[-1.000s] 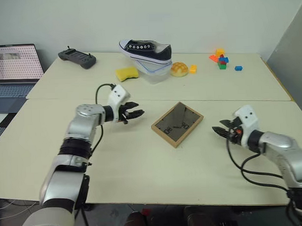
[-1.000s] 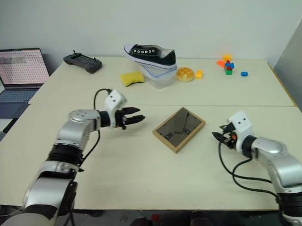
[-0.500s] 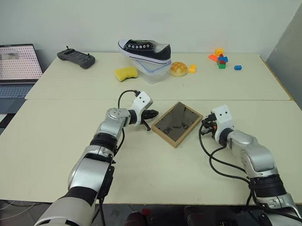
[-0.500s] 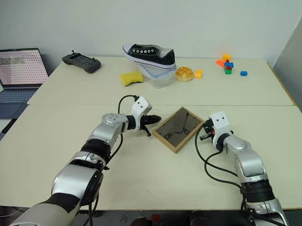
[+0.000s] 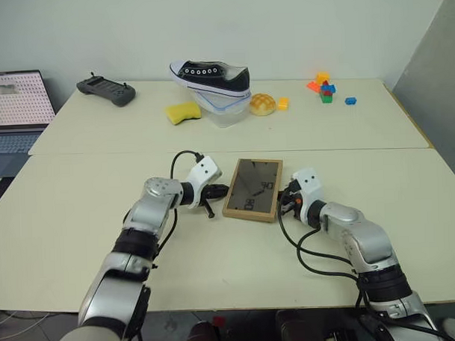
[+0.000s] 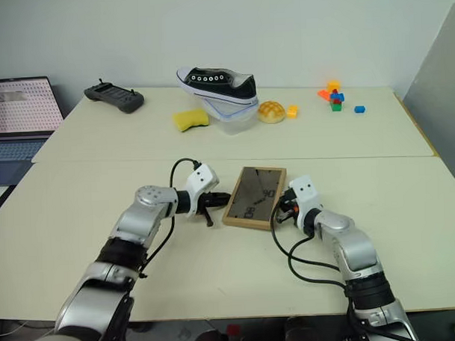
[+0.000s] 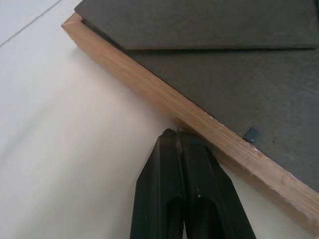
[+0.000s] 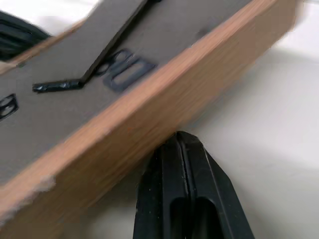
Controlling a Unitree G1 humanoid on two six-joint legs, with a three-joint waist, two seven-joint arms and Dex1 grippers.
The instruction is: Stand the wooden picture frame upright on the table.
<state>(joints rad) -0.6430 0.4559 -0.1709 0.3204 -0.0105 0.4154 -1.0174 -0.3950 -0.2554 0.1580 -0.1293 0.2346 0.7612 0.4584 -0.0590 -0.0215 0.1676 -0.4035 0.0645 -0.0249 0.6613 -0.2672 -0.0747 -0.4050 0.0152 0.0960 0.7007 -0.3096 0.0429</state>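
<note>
Wooden picture frame: flat, back up, centre of worktop, long axis toward upper frame; closed left gripper and closed right gripper flank long edges, equally near.

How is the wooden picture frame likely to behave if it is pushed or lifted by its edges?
The frame looks stiff: straight wooden borders around a flat backing, so it should move as one piece. Lying flat on the smooth table, it will probably slide rather than tip. With the shut left claw and right claw only at its edges, it might slip.
</note>
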